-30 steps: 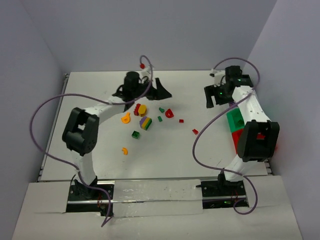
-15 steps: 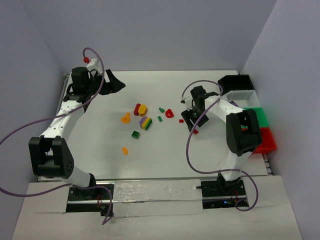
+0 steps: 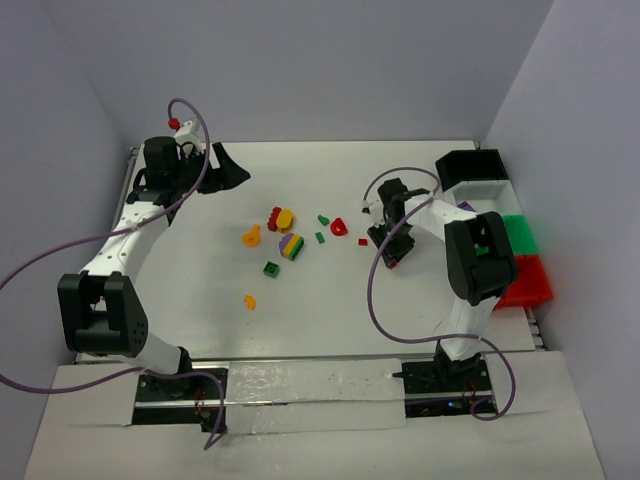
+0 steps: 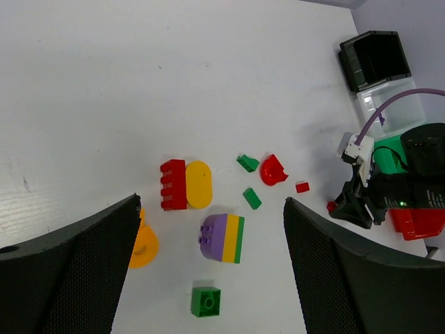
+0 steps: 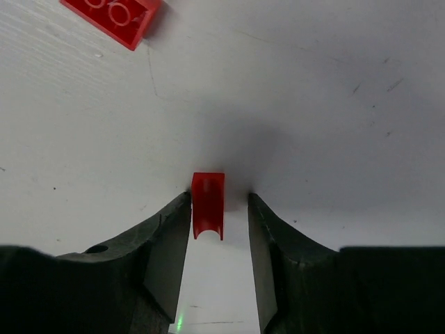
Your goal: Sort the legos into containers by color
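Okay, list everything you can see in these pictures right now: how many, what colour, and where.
Red legos: four, red, three mid-table, one further right.
Green legos: three, green, mid-table.
Orange-yellow legos: three, orange-yellow, left of centre.
Stacked block: one, purple-yellow-green, among the loose pieces.
Containers: four, black, white, green, red, in a row along the right edge.
Table: one, white.
Cables: two, purple, looping along the arms.
Left gripper: one, black, open, far-left corner.
Right gripper: one, black, open, jaws either side of the rightmost red lego.
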Robot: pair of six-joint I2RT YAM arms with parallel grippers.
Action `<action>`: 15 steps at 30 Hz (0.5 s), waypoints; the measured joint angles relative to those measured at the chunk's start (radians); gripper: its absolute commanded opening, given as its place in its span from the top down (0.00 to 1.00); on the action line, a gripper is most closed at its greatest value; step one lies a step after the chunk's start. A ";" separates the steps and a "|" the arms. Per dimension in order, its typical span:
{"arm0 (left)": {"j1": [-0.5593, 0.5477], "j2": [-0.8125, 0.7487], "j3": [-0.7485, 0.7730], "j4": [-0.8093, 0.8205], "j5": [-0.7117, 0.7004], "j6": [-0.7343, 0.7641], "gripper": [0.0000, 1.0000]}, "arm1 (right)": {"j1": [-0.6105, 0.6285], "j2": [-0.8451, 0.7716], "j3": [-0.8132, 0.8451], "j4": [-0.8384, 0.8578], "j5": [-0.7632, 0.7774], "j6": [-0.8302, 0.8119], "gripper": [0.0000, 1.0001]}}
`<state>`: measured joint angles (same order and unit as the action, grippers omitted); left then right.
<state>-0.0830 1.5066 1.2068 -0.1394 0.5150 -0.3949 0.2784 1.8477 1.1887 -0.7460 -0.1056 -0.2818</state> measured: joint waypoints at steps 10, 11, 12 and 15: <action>0.000 0.001 0.000 0.000 -0.009 0.013 0.11 | -0.014 -0.072 -0.060 -0.007 0.018 0.005 1.00; 0.000 0.001 0.000 0.000 -0.010 0.014 0.11 | -0.026 -0.102 -0.067 -0.019 0.012 0.005 1.00; 0.000 0.001 0.000 0.001 -0.010 0.015 0.11 | -0.048 -0.143 -0.070 -0.035 0.006 0.003 1.00; 0.000 0.002 0.000 0.001 -0.010 0.015 0.09 | -0.188 -0.309 -0.067 -0.065 0.001 -0.009 1.00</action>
<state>-0.0830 1.5082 1.2072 -0.1383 0.5053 -0.3801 0.0903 1.5390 1.1214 -0.8107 -0.1046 -0.2904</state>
